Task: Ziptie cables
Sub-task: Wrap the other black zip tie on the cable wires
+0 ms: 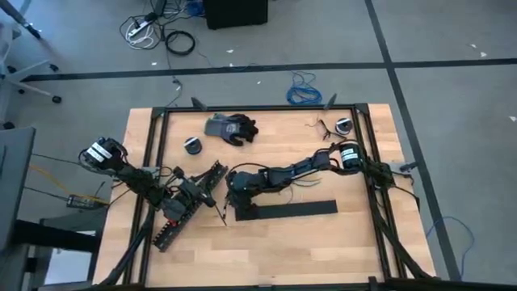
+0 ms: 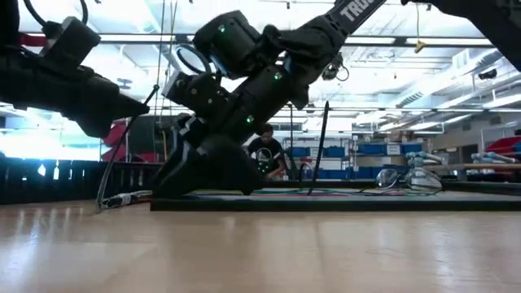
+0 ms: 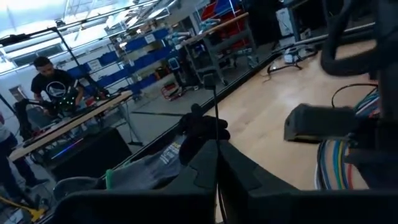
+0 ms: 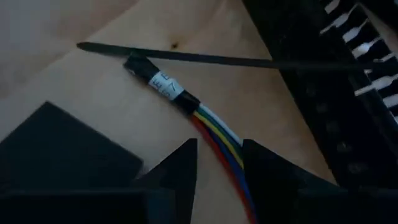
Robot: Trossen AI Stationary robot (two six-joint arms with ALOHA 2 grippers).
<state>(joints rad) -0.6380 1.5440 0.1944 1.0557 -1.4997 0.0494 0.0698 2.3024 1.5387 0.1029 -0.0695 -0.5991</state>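
Cables [image 4: 214,140] lie on my desk [image 4: 74,87], a ziptie [image 4: 186,58] just beyond.
My right gripper [image 4: 219,163] straddles them, part open; my left gripper [image 3: 217,180] pinches that same ziptie [image 3: 216,118].

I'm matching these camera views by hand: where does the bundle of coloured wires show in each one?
High view: cannot be made out; the right hand covers that spot, mid-table.
Low view: wire bundle, thin coloured strands lying low, centre-right.
Left wrist view: striped strands at the right edge.
Right wrist view: centre, running between the right hand's fingers.
Shared landmark: the flat black bar beside it.
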